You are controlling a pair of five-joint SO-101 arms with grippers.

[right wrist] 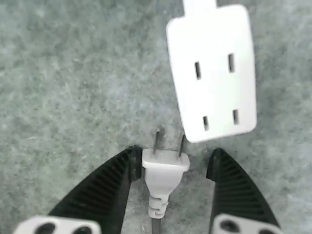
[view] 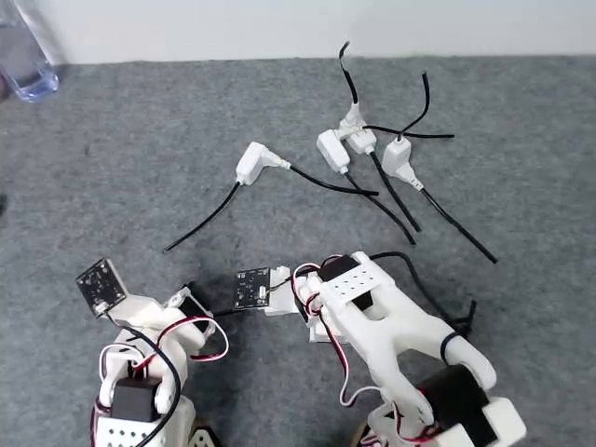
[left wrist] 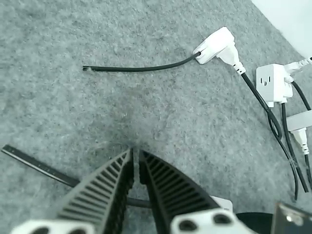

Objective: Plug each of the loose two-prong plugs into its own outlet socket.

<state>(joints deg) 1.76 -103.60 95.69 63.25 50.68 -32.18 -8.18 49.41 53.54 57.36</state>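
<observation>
Right gripper (right wrist: 175,156), half open, is straddling a two-prong plug (right wrist: 165,171) (prongs facing outlet socket (right wrist: 212,73)); left gripper (left wrist: 136,152) is sitting closed, empty.

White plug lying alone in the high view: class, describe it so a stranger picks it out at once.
Start at the grey table, then find the cluster of white plugs near its far edge. The lone plug sits left of that cluster; unlike its neighbours, it lies well apart, with black cords leaving both ends.
</observation>
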